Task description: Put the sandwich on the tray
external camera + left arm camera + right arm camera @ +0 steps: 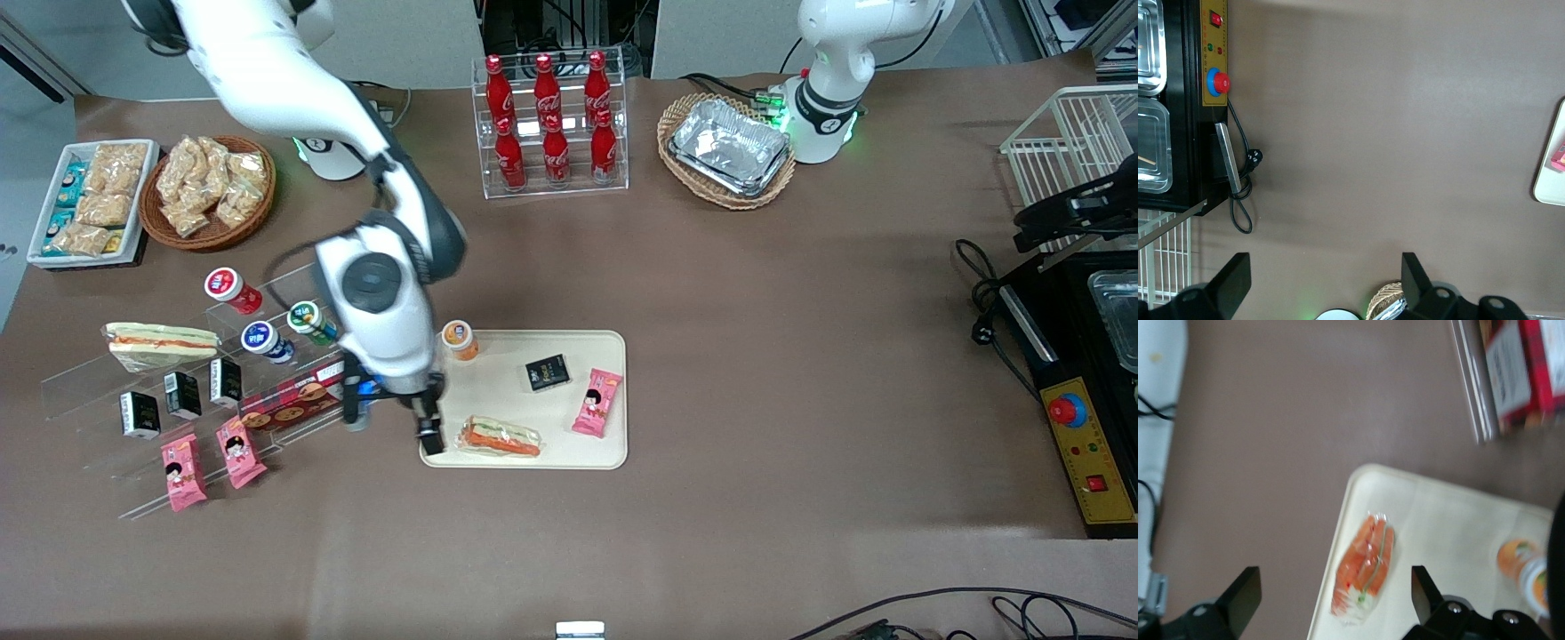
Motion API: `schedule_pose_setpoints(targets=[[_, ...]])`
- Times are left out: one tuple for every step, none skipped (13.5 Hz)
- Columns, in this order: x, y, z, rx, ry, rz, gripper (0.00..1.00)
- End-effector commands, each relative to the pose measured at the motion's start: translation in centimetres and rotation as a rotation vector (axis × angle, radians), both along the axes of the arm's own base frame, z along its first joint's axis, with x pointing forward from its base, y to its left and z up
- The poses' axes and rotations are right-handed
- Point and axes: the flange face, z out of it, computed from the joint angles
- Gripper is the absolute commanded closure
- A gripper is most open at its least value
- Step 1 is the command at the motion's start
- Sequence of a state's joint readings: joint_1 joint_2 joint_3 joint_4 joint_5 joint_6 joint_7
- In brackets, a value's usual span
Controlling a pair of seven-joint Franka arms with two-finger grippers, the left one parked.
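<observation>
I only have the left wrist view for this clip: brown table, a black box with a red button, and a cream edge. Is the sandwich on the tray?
Observer: Yes. The sandwich lies flat on the tray, near the tray's edge closest to the front camera.
Operator: Is the gripper holding it?
Observer: No. The gripper is open beside the sandwich, at the tray's end toward the working arm; the right wrist view shows the sandwich lying free between the spread fingers.
Operator: Anything else on the tray?
Observer: An orange-capped bottle, a small black packet and a pink snack packet.
</observation>
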State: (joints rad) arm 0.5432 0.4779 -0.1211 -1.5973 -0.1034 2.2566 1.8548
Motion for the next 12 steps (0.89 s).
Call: schedule_pose_setpoints(targets=[[-0.9, -6.4, 6.3, -0.011, 0.064, 0.214, 0.0], [-0.4, -9.7, 7.4, 0.024, 0.087, 0.247, 0.0], [-0.4, -12.5, 8.4, 0.07, 0.104, 0.302, 0.0], [-0.4, -15.0, 9.0, 0.082, 0.122, 0.385, 0.0], [-0.7, -16.5, 9.8, 0.065, 0.136, 0.485, 0.0], [-0.9, -17.2, 10.6, 0.035, 0.13, 0.572, 0.0], [-0.7, -19.7, 11.7, -0.021, 0.114, 0.633, 0.0], [-0.7, -21.5, 12.5, -0.047, 0.102, 0.717, 0.0], [-0.8, -23.5, 13.0, -0.065, 0.099, 0.804, 0.0], [-1.0, -25.5, 13.5, -0.083, 0.093, 0.87, 0.0], [-1.4, -26.6, 13.8, -0.096, 0.09, 0.937, 0.0], [-1.9, -28.9, 13.8, -0.104, 0.094, 0.977, 0.0]])
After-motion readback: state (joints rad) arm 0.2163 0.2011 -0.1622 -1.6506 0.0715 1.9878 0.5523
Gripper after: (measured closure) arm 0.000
